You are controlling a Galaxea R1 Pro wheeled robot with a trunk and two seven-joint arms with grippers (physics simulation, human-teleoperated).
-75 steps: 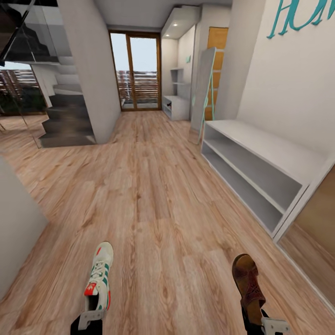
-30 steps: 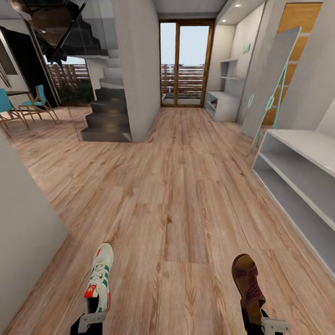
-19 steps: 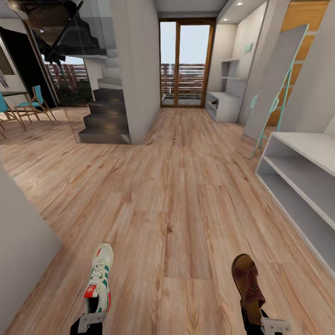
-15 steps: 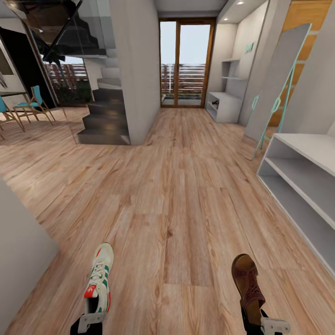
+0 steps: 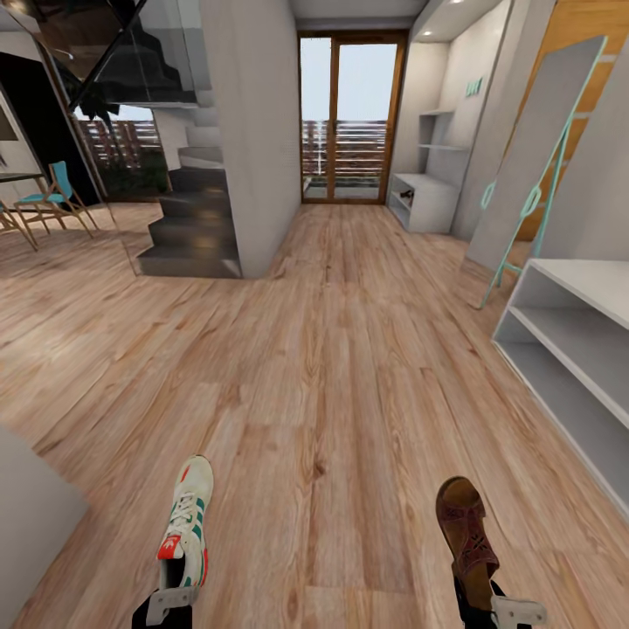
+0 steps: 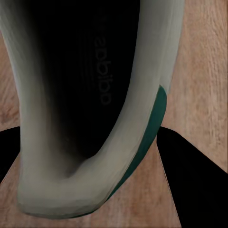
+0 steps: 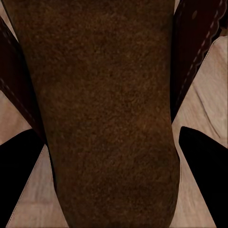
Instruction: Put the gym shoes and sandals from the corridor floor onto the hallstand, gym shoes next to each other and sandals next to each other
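Carrying one sneaker [image 5: 186, 524] clamped in the left gripper [image 5: 171, 601] and one sandal [image 5: 466, 540] clamped in the right gripper [image 5: 507, 610], toes pointing forward, heading for the shoe rack [image 5: 425, 199] far ahead of both.

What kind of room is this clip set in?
Most likely a home's entrance corridor: wood-plank floor, a staircase on the left, glass doors at the far end and a low grey shoe bench on the right.
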